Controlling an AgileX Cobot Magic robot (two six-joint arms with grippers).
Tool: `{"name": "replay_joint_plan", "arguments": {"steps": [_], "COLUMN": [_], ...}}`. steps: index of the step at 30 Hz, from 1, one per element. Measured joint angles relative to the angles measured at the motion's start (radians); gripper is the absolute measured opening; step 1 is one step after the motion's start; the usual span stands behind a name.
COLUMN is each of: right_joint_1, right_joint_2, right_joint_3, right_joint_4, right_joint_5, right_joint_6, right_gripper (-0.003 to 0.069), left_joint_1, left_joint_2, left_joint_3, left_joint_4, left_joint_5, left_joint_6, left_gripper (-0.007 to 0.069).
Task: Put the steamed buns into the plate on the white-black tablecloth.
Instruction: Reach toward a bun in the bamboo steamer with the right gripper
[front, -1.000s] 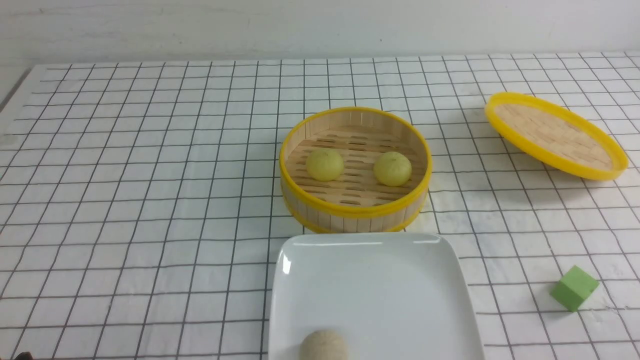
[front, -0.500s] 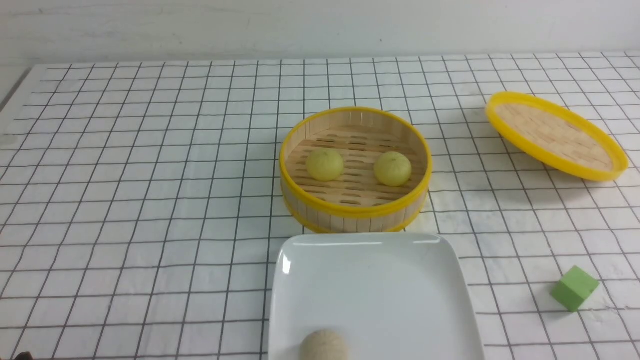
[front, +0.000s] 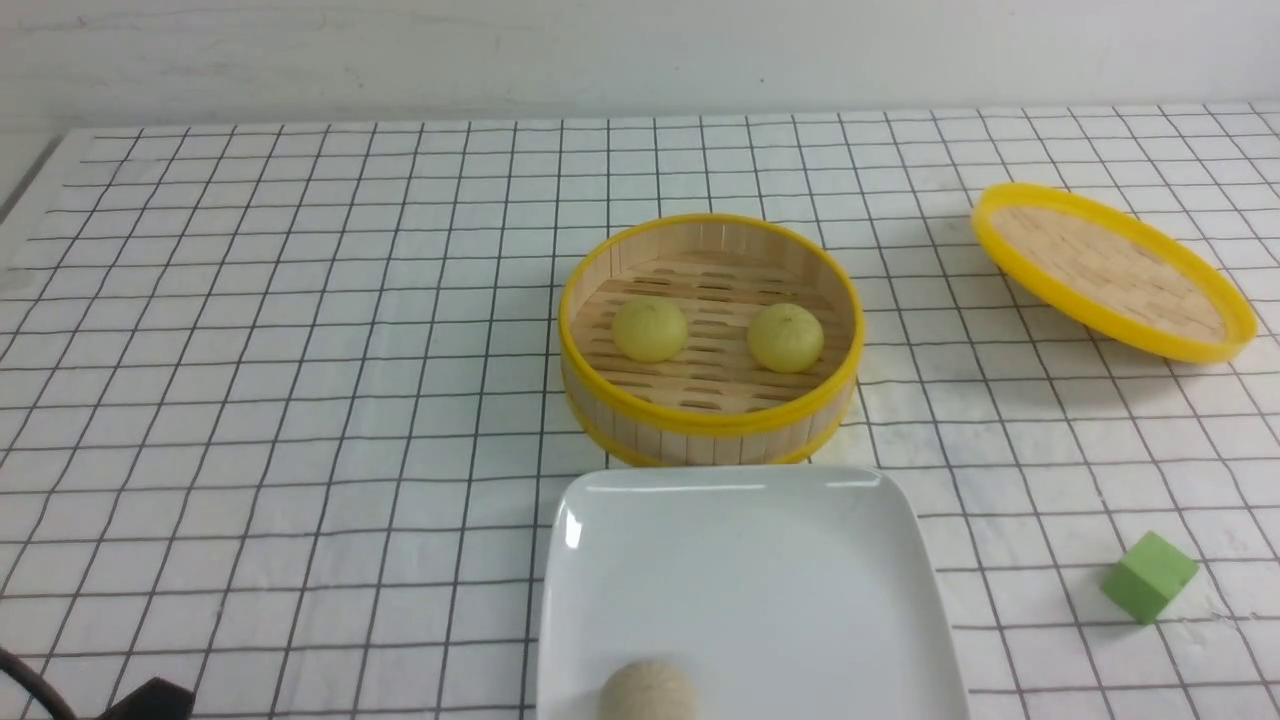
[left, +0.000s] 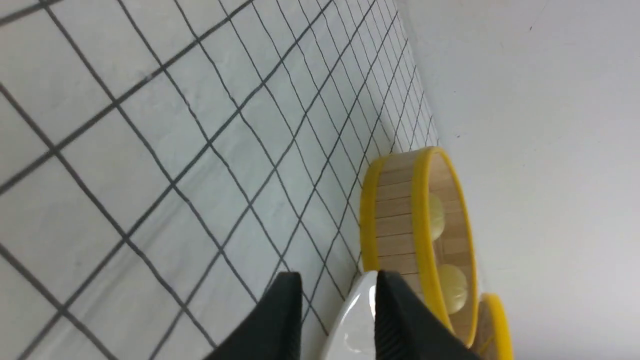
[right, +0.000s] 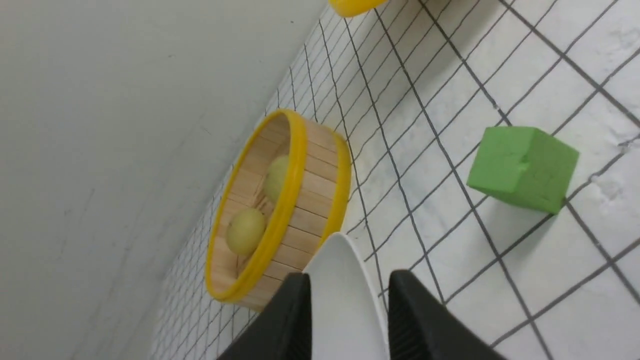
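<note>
Two steamed buns in bamboo steamer, one ball on plate

Count: 2 steamed buns (front: 717, 335), pale yellow-green, both inside 1 yellow-rimmed steamer basket (front: 712, 425), side by side w/ a gap between. 1 white plate (front: 770, 580), just on the robot's side of the basket, on 1 white-black tablecloth (front: 250, 400). 1 beige ball (front: 648, 692) on the plate, near the frame's bottom edge. 1 yellow-rimmed lid (front: 1115, 270), tilted, far R. 1 green block (front: 1150, 577), R of plate, apart from it.

Views: front view has the ball; neither wrist view does. Front also gets a dark bit of the L arm (front: 150, 695) in the bottom L corner; nothing of the R arm. Wrist views show both tools' fingertips; block is in front + R wrist views only.

Pose: L tool (left: 339, 295) and R tool (right: 350, 295) both released, fingertips apart, nothing gripped. Each wrist cam looks aslant across the cloth, w/ basket and part of plate in view.
</note>
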Motion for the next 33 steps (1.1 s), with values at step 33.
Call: {"name": "replay_joint_plan", "arguments": {"steps": [33], "right_joint_1": [0.323], "right_joint_2": [1.496], "right_joint_3": [-1.043], "right_joint_4": [-0.047], "right_joint_5": [0.363], "right_joint_6": [-0.8], "right_gripper": [0.0078], "left_joint_1": [-0.011], "left_joint_2": [0.761], "left_joint_3": [-0.515], "left_joint_4": [0.256], "left_joint_5": [0.685], "left_joint_6": [0.416], "left_gripper": [0.0025]}}
